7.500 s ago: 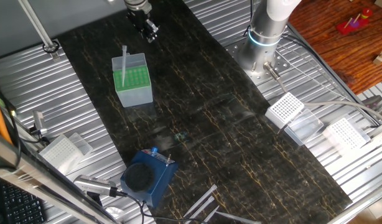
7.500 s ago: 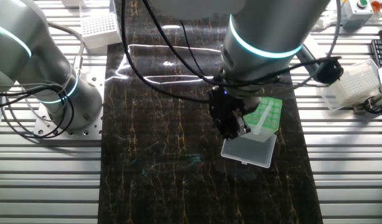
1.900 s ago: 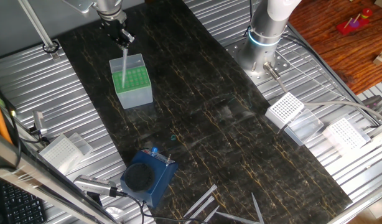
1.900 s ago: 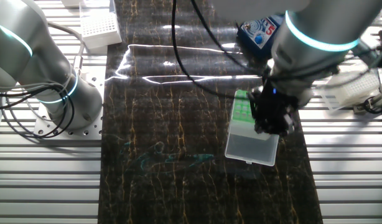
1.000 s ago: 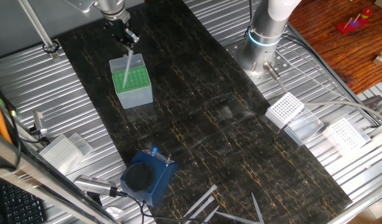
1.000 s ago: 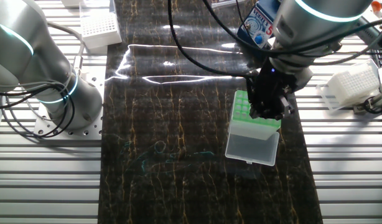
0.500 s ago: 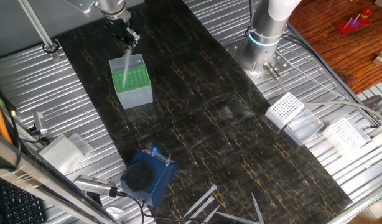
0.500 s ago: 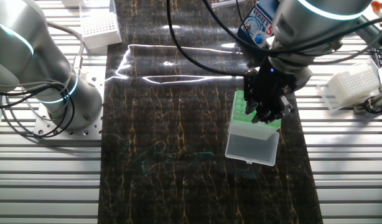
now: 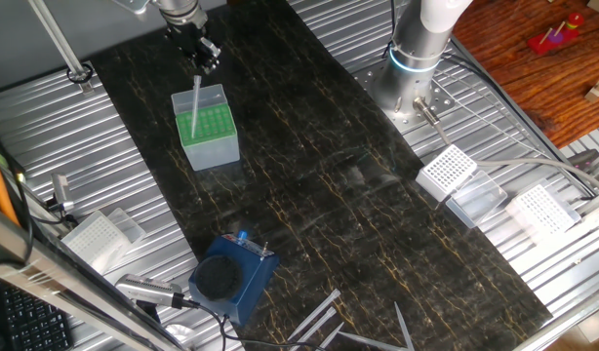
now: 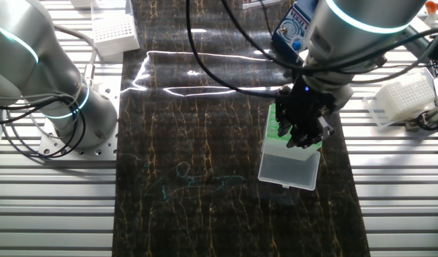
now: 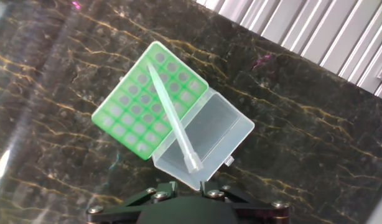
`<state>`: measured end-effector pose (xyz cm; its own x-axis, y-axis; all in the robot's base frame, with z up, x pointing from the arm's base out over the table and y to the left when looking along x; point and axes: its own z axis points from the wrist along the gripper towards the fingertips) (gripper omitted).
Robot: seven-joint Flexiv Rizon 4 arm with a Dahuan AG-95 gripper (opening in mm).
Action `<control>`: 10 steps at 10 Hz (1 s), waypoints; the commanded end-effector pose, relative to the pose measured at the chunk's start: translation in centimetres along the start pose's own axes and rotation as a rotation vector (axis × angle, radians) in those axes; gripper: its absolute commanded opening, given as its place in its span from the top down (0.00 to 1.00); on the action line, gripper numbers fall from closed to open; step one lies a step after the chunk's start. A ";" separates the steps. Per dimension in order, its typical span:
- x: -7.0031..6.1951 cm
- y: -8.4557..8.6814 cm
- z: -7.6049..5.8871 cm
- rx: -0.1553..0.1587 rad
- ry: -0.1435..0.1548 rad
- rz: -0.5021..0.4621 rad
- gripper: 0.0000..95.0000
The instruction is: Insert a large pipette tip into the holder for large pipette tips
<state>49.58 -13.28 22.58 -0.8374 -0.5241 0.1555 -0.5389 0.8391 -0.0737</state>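
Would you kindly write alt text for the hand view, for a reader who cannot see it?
A large pipette tip stands tilted in the green grid of the holder for large pipette tips, whose clear lid lies open beside it on a dark marbled table. Only the gripper's black base and fingers show at the bottom edge.

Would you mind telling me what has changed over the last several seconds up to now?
The gripper swung from right of the holder to directly above it, closing in on the tip that stands in the green grid. Whether it gripped or released the tip cannot be told. The tip stayed in the grid, leaning slightly differently; the holder, the blue block and the white racks did not move.
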 end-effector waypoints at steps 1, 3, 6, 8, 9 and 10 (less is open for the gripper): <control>-0.5 -0.2 0.5 0.014 -0.020 -0.040 0.80; -1.0 -0.1 0.6 0.020 -0.025 -0.046 0.80; -1.1 0.0 0.7 0.025 -0.027 -0.050 0.80; -1.1 -0.1 0.8 0.031 -0.028 -0.053 0.80; -1.1 -0.1 0.8 0.034 -0.029 -0.053 0.80; -1.1 -0.2 0.9 0.035 -0.029 -0.052 0.80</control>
<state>50.58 -13.09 21.45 -0.8101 -0.5710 0.1330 -0.5843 0.8049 -0.1036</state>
